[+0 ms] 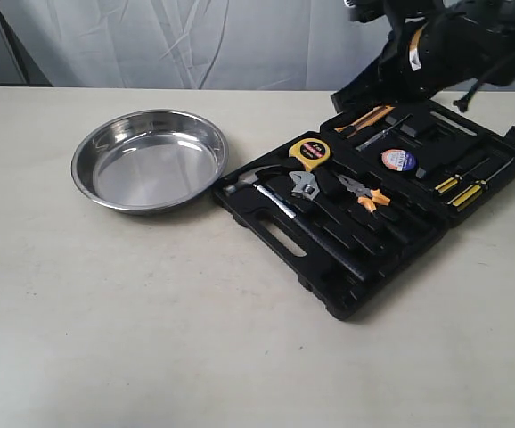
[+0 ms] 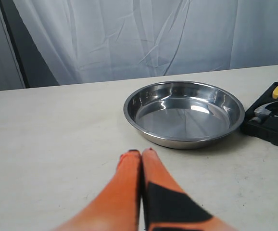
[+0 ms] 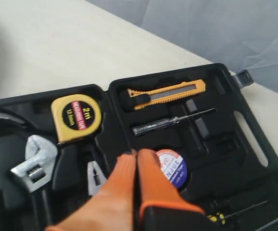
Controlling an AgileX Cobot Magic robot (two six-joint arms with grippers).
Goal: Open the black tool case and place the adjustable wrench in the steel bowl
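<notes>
The black tool case (image 1: pixel 329 267) lies open on the table, right of the steel bowl (image 1: pixel 149 160), which holds nothing. The adjustable wrench (image 1: pixel 304 185) rests in its slot between the hammer (image 1: pixel 249 183) and the orange-handled pliers (image 1: pixel 364 194). In the right wrist view my right gripper (image 3: pixel 136 154) is shut and holds nothing; it hovers over the case (image 3: pixel 221 144), near the tape roll. My left gripper (image 2: pixel 141 153) is shut on nothing, well above the table, a short way from the bowl (image 2: pixel 183 113). The case's corner (image 2: pixel 273 130) shows right of the bowl.
The case also holds a yellow tape measure (image 1: pixel 309 152), an orange utility knife (image 1: pixel 364 119), a tape roll (image 1: pixel 398 160) and yellow-handled screwdrivers (image 1: pixel 462 187). My right arm (image 1: pixel 445 45) hangs over the case's far half. A white curtain backs the table.
</notes>
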